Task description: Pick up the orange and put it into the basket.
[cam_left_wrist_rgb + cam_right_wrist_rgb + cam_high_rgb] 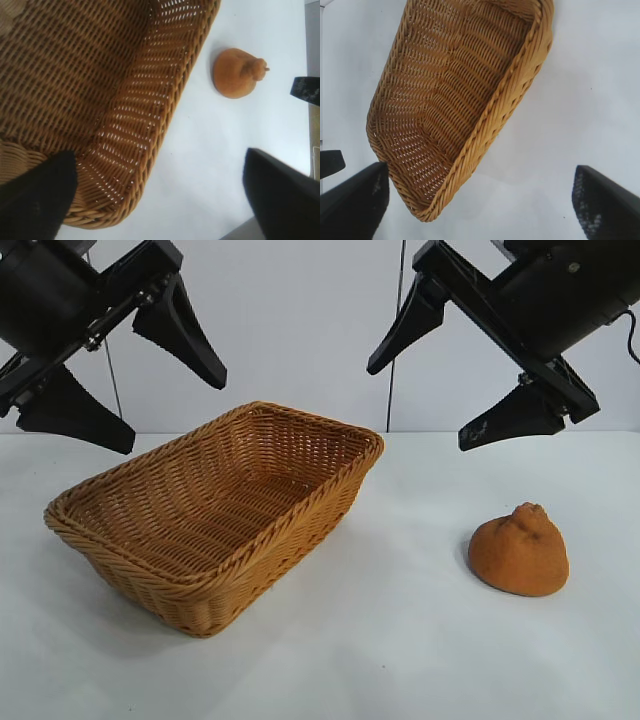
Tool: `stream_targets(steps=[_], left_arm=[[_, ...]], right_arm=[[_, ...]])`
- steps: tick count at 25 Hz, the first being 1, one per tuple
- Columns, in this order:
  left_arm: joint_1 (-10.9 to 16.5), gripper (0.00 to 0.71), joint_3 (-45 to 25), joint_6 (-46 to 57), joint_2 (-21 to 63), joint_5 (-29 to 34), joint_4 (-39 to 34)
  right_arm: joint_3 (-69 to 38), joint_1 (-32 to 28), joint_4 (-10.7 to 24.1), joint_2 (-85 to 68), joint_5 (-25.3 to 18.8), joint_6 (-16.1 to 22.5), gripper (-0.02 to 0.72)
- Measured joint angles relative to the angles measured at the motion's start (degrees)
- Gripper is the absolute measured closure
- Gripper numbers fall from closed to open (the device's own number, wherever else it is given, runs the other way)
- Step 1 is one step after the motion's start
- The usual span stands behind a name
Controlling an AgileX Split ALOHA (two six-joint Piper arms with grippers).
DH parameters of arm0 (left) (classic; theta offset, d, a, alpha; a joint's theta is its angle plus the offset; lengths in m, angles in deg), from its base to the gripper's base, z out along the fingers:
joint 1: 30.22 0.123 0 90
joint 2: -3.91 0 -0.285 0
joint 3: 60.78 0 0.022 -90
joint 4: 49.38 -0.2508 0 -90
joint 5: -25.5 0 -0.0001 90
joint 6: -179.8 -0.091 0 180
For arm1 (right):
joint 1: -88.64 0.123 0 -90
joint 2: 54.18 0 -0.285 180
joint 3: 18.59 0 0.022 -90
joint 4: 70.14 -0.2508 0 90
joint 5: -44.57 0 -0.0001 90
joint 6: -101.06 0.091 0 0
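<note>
The orange (520, 552), a lumpy dull orange-brown fruit with a knobby peak, rests on the white table at the right, apart from the basket. The golden wicker basket (270, 570) stands left of centre with nothing in it. High above the table, between basket and orange, my right gripper (418, 407) hangs open and holds nothing. My left gripper (170, 412) hangs open over the basket's front left. The left wrist view shows the basket's wall (145, 115), the orange (235, 73) and the open left gripper (159, 155). In the right wrist view the open right gripper (480, 170) frames the basket's rim (520, 85); the orange is out of that view.
The white table (400, 640) runs back to a pale wall. A finger of the right gripper (306, 90) shows at the edge of the left wrist view. A finger of the left gripper (330, 162) shows in the right wrist view.
</note>
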Motion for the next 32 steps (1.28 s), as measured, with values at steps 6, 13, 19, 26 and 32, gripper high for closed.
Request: stream_targets(steps=[6, 13, 19, 26, 32], left_arm=[[0.0, 0.071, 0.0, 0.0, 0.0, 0.0, 0.0], [0.1, 0.071, 0.0, 0.1, 0.0, -1.1, 0.0], [3.9, 0.071, 0.0, 5.6, 3.5, 1.4, -2.8], [2.8, 0.071, 0.0, 27.6, 9.0, 5.7, -17.6], [-3.2, 0.071, 0.0, 54.6, 9.3, 6.4, -32.2]], right_arm=[[0.0, 0.0, 0.0, 0.0, 0.0, 0.0, 0.023], [0.0, 0.0, 0.0, 0.0, 0.0, 0.0, 0.023], [0.0, 0.0, 0.0, 0.0, 0.0, 0.0, 0.023], [0.0, 0.0, 0.0, 0.0, 0.0, 0.0, 0.023], [0.0, 0.0, 0.0, 0.0, 0.0, 0.0, 0.023]])
